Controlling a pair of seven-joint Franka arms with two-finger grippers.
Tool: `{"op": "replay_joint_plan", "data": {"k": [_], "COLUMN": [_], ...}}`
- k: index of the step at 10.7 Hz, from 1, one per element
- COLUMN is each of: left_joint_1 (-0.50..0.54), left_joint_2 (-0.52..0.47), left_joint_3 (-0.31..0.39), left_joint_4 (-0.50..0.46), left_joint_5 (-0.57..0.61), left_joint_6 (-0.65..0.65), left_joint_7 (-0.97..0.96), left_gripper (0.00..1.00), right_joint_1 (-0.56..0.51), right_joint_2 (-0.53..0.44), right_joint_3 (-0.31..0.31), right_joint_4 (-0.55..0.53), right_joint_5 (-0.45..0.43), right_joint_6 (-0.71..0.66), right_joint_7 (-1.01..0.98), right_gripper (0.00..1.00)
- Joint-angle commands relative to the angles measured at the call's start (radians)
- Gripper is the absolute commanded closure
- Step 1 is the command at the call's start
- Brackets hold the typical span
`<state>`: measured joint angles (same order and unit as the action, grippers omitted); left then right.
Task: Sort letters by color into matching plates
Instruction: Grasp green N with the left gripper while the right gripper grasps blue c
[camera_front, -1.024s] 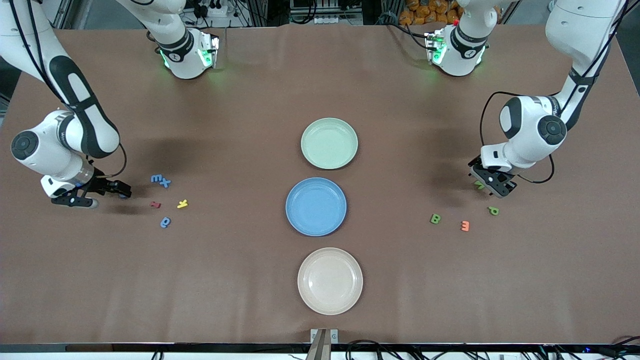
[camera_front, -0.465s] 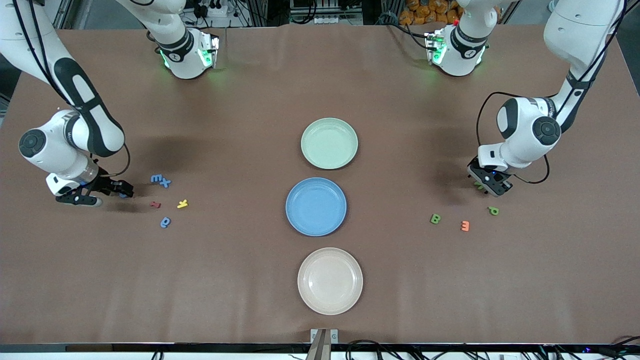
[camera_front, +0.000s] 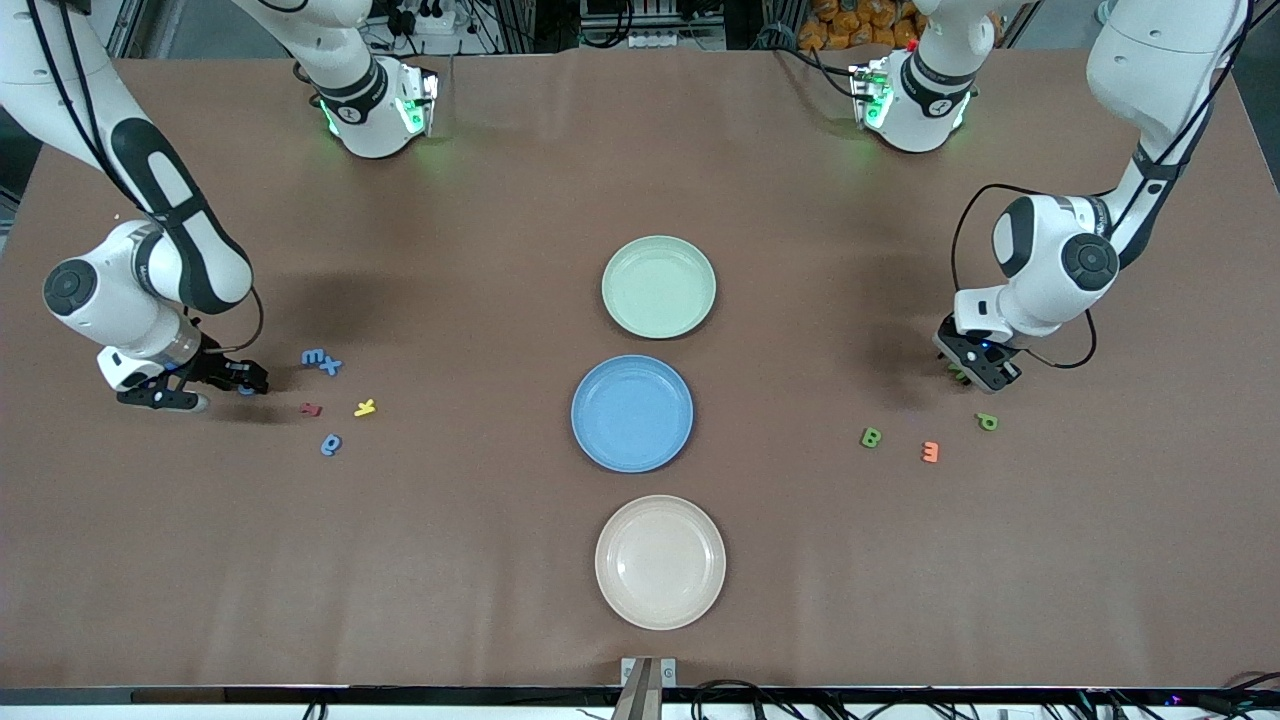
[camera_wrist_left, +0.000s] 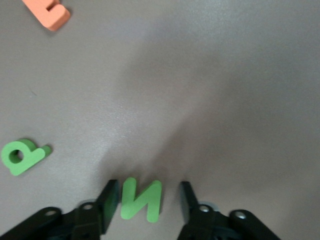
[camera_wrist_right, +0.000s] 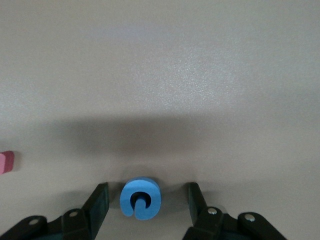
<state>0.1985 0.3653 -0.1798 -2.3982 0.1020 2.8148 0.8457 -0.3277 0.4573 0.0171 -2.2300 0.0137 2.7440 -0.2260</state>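
Observation:
A pale green plate (camera_front: 659, 286) and a blue plate (camera_front: 632, 413) lie empty mid-table. At the left arm's end, my left gripper (camera_wrist_left: 148, 200) is down at the table and open. A green letter N (camera_wrist_left: 141, 199) lies flat between its fingers, close against one finger and clear of the other. A green P (camera_front: 987, 422) and a green B (camera_front: 871, 437) lie nearer the front camera. At the right arm's end, my right gripper (camera_wrist_right: 148, 202) is open astride a round blue letter (camera_wrist_right: 141, 198), with gaps on both sides. Two blue letters (camera_front: 322, 360) and another blue one (camera_front: 331, 444) lie beside it.
A beige plate (camera_front: 660, 562) sits nearest the front camera, in line with the other two. An orange letter (camera_front: 930, 452) lies by the green B. A red letter (camera_front: 311, 409) and a yellow letter (camera_front: 365, 407) lie among the blue ones.
Both grippers have sunk a little toward the table, and their fingers have drawn closer together around the green N and the round blue letter. No letter has moved.

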Motion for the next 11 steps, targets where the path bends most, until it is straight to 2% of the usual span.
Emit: {"op": "replay_joint_plan", "data": {"k": [1, 2, 5, 8, 9, 11], "left_joint_1": [0.007, 0.007, -0.001, -0.068, -0.094, -0.099], "left_joint_2": [0.001, -0.005, -0.037, -0.089, -0.103, -0.111], "left_joint_3": [0.002, 0.0, -0.004, -0.044, -0.062, -0.13], "left_joint_4": [-0.007, -0.006, 0.001, 0.06, 0.088, 0.151], "left_joint_5": [0.03, 0.03, 0.028, 0.03, 0.03, 0.03], "left_joint_6": [0.025, 0.025, 0.019, -0.139, -0.203, -0.321], "left_joint_7": [-0.002, -0.007, -0.031, -0.26, -0.328, -0.457], "left_gripper": [1.0, 1.0, 1.0, 1.0, 1.0, 1.0], "right_joint_1": [-0.014, -0.014, -0.011, -0.01, -0.016, -0.005], "right_joint_2": [0.0, -0.002, -0.002, -0.012, -0.038, -0.089], "right_joint_3": [0.012, 0.012, 0.012, 0.015, 0.036, 0.041], "right_joint_4": [-0.013, -0.014, -0.02, -0.017, -0.007, 0.076], "right_joint_5": [-0.003, -0.001, -0.003, -0.003, -0.001, 0.0], "right_joint_6": [0.026, 0.026, 0.036, 0.025, -0.004, -0.184], "right_joint_7": [-0.009, -0.004, -0.001, 0.0, 0.002, 0.055], "right_gripper": [0.47, 0.54, 0.69, 0.72, 0.73, 0.74]}}
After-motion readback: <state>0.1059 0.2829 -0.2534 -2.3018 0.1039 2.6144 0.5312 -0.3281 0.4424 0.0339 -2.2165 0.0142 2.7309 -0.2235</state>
